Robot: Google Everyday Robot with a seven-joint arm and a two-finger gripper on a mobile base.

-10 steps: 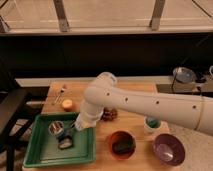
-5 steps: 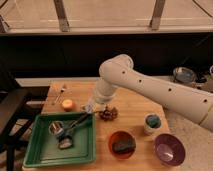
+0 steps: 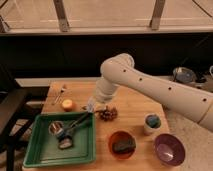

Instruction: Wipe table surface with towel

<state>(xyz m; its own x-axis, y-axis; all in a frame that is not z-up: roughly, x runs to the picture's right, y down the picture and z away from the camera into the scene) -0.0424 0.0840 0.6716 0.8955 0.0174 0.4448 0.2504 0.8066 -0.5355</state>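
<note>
The wooden table (image 3: 130, 102) carries several items. My white arm reaches in from the right, and my gripper (image 3: 90, 106) hangs well above the table between an orange fruit (image 3: 67, 104) and a pine cone (image 3: 107, 114), by the far right corner of the green tray (image 3: 37, 150). No towel shows plainly. A dark grey folded thing (image 3: 123, 145) lies in the orange bowl (image 3: 113, 137); I cannot tell if it is a cloth.
The green tray holds a metal cup (image 3: 55, 128), utensils and a small dark object. A fork (image 3: 60, 93) lies at the far left. A white cup with a teal object (image 3: 151, 122) and a purple bowl (image 3: 169, 149) stand at the right. A pot (image 3: 182, 75) sits behind.
My arm has swung up and right. The gripper has left the inside of the green tray and now hangs over the table past the tray's far right corner.
</note>
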